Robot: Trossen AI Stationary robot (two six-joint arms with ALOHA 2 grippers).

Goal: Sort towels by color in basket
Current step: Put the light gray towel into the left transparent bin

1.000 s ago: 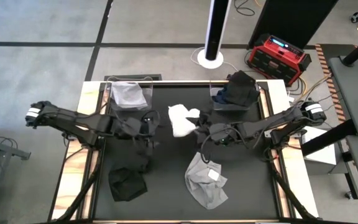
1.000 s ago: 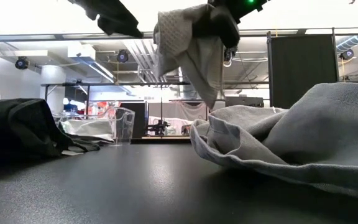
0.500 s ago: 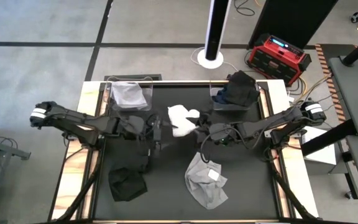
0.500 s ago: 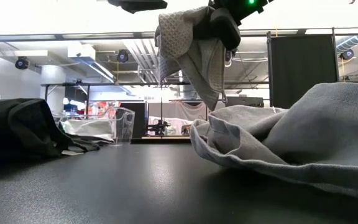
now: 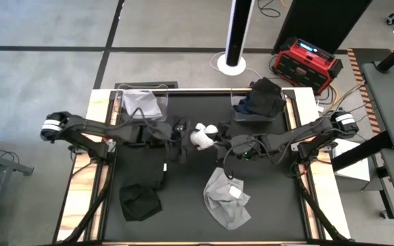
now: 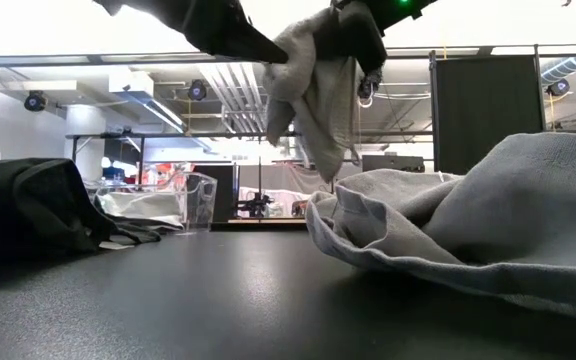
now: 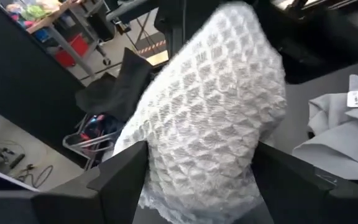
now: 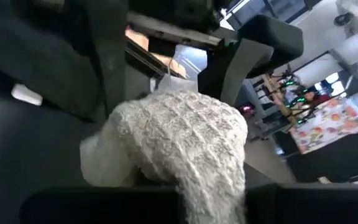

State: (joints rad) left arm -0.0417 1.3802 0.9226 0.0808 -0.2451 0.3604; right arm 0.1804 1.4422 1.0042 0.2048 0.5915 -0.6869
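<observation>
Above the black table, right pincer clenches white towel; left pincer spread around it.

white waffle towel | hanging mid-air | grey towel | crumpled, apparently tagged

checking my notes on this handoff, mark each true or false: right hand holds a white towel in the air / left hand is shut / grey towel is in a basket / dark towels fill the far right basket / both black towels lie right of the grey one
1. The right hand holds the white waffle towel in the air: true.
2. The left hand is shut: false, it is open around the towel.
3. The grey tagged towel is in a basket: false, it lies on the table.
4. Dark towels fill the far right basket: true.
5. Black towels lie right of the grey one: false, the black towel lies left.
</observation>
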